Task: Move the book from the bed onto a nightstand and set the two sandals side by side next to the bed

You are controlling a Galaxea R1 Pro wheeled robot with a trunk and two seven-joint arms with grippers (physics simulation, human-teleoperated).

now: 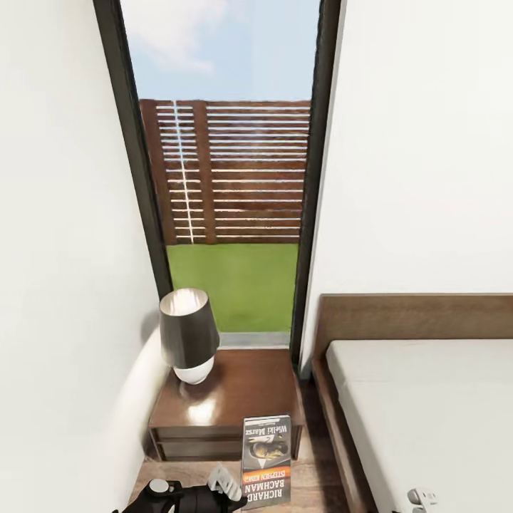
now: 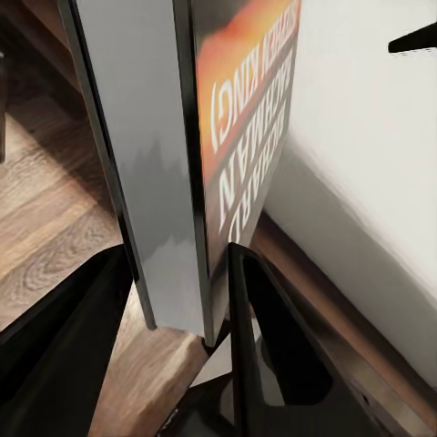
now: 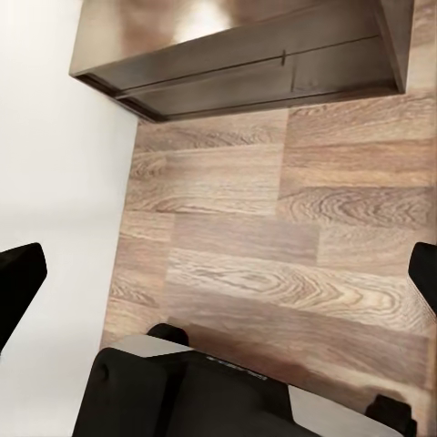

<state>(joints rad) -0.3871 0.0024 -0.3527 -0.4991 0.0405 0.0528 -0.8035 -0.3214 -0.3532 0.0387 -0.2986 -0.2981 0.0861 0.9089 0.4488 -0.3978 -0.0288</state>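
The left end effector (image 1: 226,491) is closed on the book (image 1: 266,459), pinching it near its bottom edge. You are holding the book upright in front of the nightstand (image 1: 242,399), not yet over its top.

Risks:
- The grip sits close to the book's edge; in the left wrist view the fingers (image 2: 273,364) hold only the lowest part of the book (image 2: 182,164). A quick swing could pivot it or let it slip to the floor (image 1: 313,477).
- The lamp (image 1: 189,335) occupies the rear left of the nightstand. Set down toward the front right to avoid striking it.

The right end effector (image 3: 218,273) is open and empty, pointing down at the plank floor (image 3: 264,237).

The nightstand top is glossy, flat and bare apart from the lamp. It stands in a narrow corner between a white wall, the tall window (image 1: 228,178) and the bed (image 1: 427,406).
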